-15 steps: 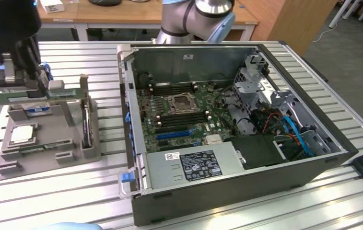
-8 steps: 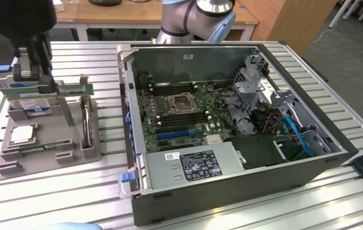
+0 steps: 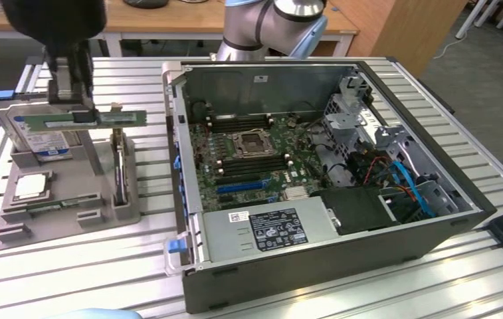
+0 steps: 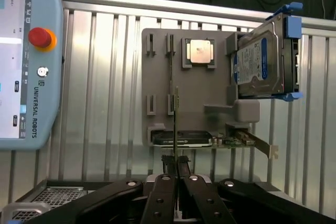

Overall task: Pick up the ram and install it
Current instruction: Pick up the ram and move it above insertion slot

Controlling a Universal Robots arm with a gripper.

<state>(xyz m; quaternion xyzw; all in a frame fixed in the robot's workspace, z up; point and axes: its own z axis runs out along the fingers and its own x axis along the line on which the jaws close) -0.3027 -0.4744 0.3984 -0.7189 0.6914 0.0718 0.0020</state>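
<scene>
My gripper (image 3: 80,114) is shut on the ram (image 3: 100,119), a slim green stick held level above the grey parts tray (image 3: 100,216) at the exterior view's left. In the wrist view the ram (image 4: 175,114) is seen edge-on, rising from between my closed fingers (image 4: 167,182), with my gripper (image 4: 175,162) over the tray (image 4: 157,85). A second, similar green stick (image 3: 56,203) lies in the tray near its front. The open computer case (image 3: 464,219) stands to the exterior view's right, with the motherboard's long dark memory slots (image 3: 242,123) beside the processor socket (image 3: 253,141).
The tray also holds a silver hard drive with a blue label (image 3: 43,143), a processor chip (image 3: 31,187) and a tall dark upright card (image 3: 120,169). A teach pendant (image 4: 26,61) lies beside the tray on the slatted metal table (image 3: 74,279). The arm's base (image 3: 269,30) stands behind the case.
</scene>
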